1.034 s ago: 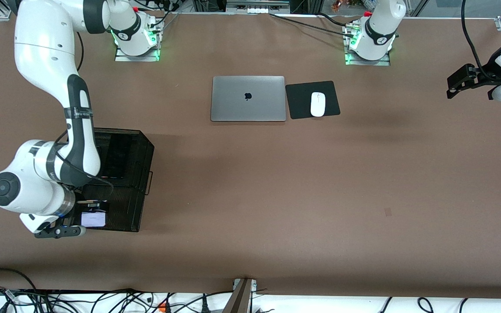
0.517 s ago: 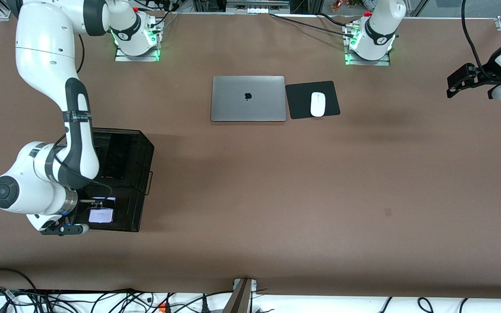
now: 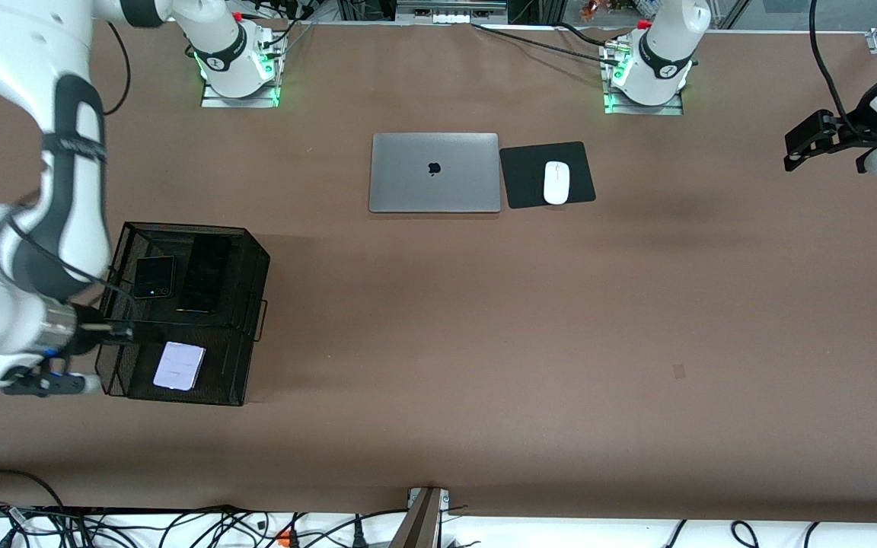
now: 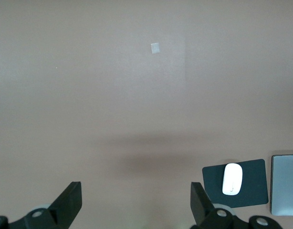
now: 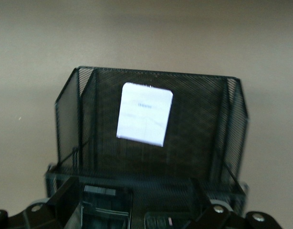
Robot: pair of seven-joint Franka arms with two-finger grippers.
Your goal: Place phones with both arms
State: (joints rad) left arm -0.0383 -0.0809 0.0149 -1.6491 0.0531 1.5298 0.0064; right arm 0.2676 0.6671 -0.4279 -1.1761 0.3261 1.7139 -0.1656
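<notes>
- Black mesh organizer point(image 3: 244, 335) at right arm's end of table holds all three phones.
- Pale phone point(image 3: 179, 366) in the compartment nearest the front camera; small black phone point(image 3: 154, 276) and long black phone point(image 3: 205, 274) side by side in the farther one.
- Right gripper point(image 5: 132, 202) above the organizer, fingers spread wide, empty.
- Left gripper point(image 4: 136, 202) waits above bare table, fingers wide apart, empty.

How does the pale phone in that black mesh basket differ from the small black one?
The pale phone is lavender-white; the small black phone is dark. The pale one lies alone in the basket's compartment nearer the front camera; the black one sits in the farther compartment beside a long black phone. Both are small, squarish and in the basket.
</notes>
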